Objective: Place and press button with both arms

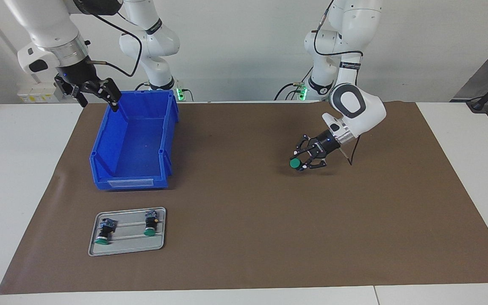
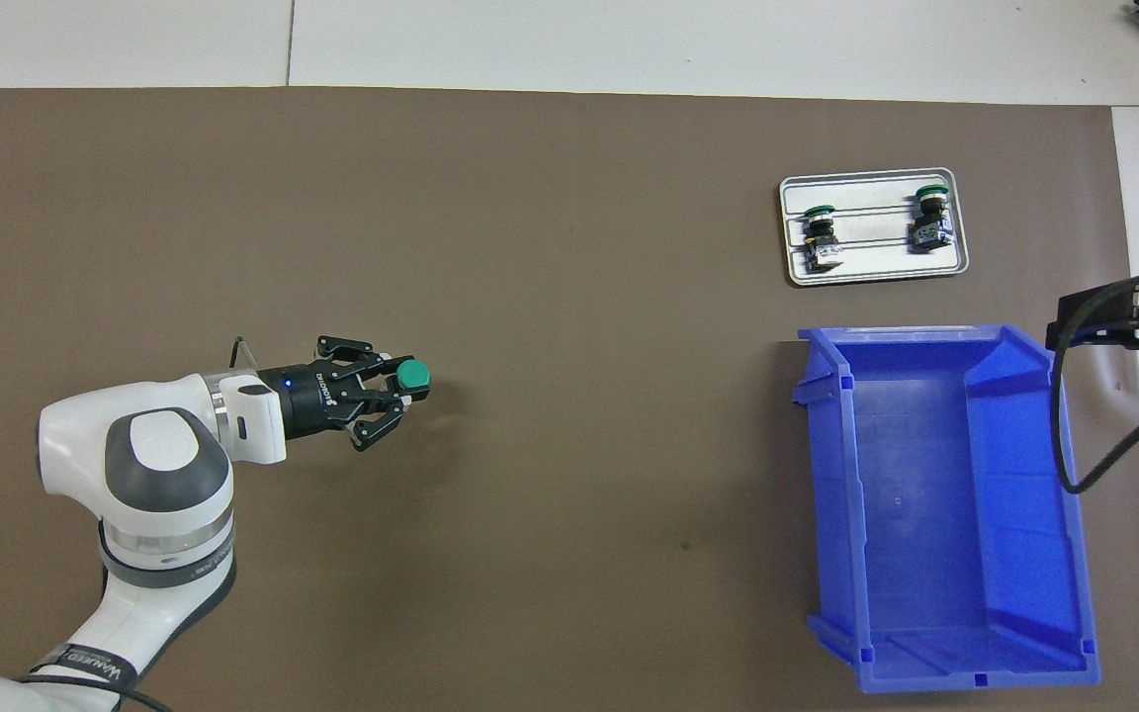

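Note:
My left gripper (image 1: 302, 164) is shut on the button (image 1: 295, 163), with the green cap sticking out past the fingertips. It holds the button low over the brown mat (image 1: 244, 203), toward the left arm's end of the table. Whether the button touches the mat I cannot tell. Both also show in the overhead view: the left gripper (image 2: 394, 388) and the button (image 2: 413, 374). My right gripper (image 1: 98, 98) is open and empty. It hangs in the air by the blue bin's end nearest the tray, and shows at the overhead view's edge (image 2: 1128, 318).
An empty blue bin (image 1: 129, 183) (image 2: 955, 677) stands toward the right arm's end. Farther from the robots lies a grey tray (image 1: 127, 246) (image 2: 871, 274) holding two other green-capped buttons (image 1: 104, 232) (image 1: 151, 223). White table borders the mat.

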